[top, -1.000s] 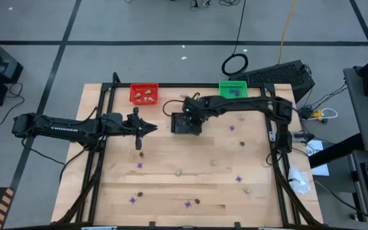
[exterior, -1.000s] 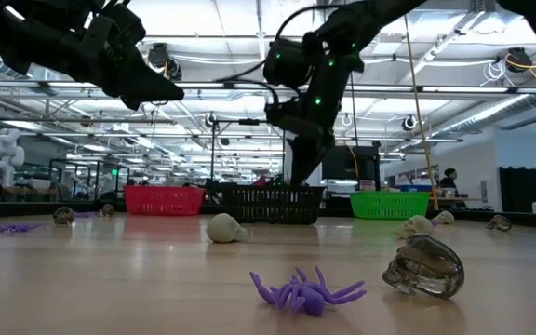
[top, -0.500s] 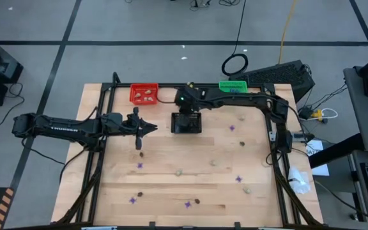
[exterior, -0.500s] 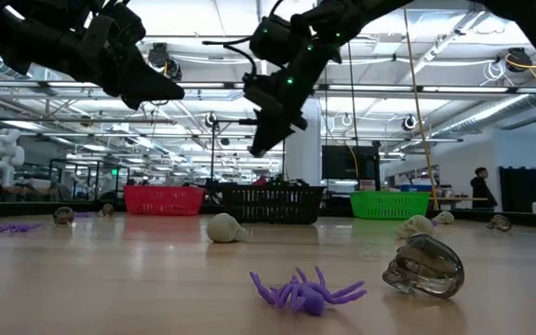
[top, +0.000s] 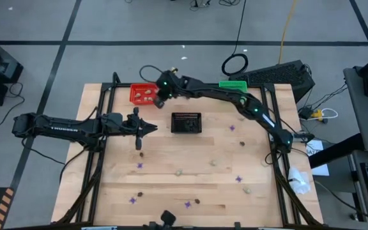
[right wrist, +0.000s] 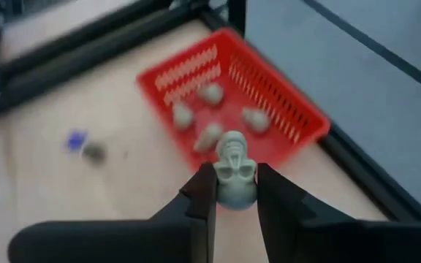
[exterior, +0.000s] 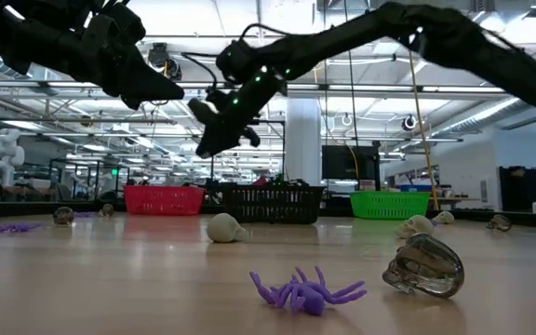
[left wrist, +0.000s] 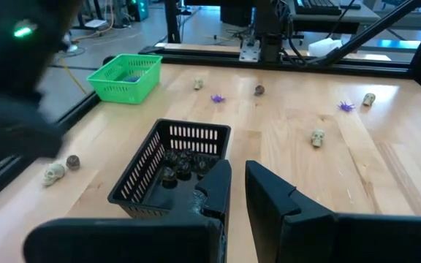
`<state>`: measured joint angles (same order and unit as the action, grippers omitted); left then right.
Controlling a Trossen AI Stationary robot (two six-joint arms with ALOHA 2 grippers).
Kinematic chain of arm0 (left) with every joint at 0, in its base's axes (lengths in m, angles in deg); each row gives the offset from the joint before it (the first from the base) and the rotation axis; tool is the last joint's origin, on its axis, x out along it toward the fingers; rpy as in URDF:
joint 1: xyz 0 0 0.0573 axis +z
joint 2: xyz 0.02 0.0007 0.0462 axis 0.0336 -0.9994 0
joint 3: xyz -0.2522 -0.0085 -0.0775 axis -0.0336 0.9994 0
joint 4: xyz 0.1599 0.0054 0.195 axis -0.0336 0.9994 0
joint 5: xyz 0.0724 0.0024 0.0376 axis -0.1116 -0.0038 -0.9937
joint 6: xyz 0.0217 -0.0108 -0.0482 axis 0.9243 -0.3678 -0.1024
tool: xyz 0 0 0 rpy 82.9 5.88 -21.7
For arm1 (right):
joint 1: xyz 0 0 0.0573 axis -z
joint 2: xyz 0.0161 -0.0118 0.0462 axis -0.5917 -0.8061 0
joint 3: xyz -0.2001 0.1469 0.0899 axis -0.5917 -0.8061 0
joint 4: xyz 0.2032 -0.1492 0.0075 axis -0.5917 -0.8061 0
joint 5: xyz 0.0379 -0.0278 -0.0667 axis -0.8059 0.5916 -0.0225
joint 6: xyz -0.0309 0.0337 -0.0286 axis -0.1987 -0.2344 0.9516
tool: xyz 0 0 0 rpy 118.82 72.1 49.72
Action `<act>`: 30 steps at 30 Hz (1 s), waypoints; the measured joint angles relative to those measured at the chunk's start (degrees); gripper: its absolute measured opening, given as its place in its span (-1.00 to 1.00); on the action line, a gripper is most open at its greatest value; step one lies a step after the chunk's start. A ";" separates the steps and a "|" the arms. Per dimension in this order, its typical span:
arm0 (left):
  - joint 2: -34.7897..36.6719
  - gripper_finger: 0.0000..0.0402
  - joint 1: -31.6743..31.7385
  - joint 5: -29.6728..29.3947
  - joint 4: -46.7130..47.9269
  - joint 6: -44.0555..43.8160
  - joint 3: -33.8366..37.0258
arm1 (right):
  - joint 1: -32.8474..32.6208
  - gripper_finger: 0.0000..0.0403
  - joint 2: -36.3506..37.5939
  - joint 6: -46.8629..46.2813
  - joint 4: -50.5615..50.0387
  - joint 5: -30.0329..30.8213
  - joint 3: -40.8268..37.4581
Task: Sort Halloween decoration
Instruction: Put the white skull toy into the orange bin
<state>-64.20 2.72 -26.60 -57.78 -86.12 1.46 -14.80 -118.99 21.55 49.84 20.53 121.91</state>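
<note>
A pale beige skull (right wrist: 234, 175) sits upside down, its long axis running from jaw down to crown and its face toward the wrist camera, clamped between the fingers of the right gripper (top: 159, 99) in the air. It hangs just beside the red basket (top: 144, 93) at the surface's (top: 190, 176) far edge, where four similar skulls lie. The left gripper (top: 151, 128) waits over the surface's left half, its fingers nearly together and empty.

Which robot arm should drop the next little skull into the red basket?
The right. Its fingers already pinch a pale skull near the red basket. The left arm's fingers hold nothing and wait farther away.
</note>
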 joint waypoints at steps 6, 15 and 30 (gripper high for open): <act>0.00 -0.82 0.04 0.00 0.00 0.02 0.00 | 1.22 -0.72 -6.61 -5.79 6.67 -1.53 4.44; 0.00 -0.82 0.04 0.00 0.00 0.02 0.00 | 1.82 -0.72 -9.34 -8.87 9.24 -1.45 4.42; -0.01 -0.82 0.04 -0.03 -0.09 0.02 0.00 | 1.41 -0.66 -9.14 -8.54 9.38 -3.01 4.44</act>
<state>-64.21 2.76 -26.63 -57.86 -86.09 1.46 -13.39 -128.13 13.00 59.23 17.53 126.34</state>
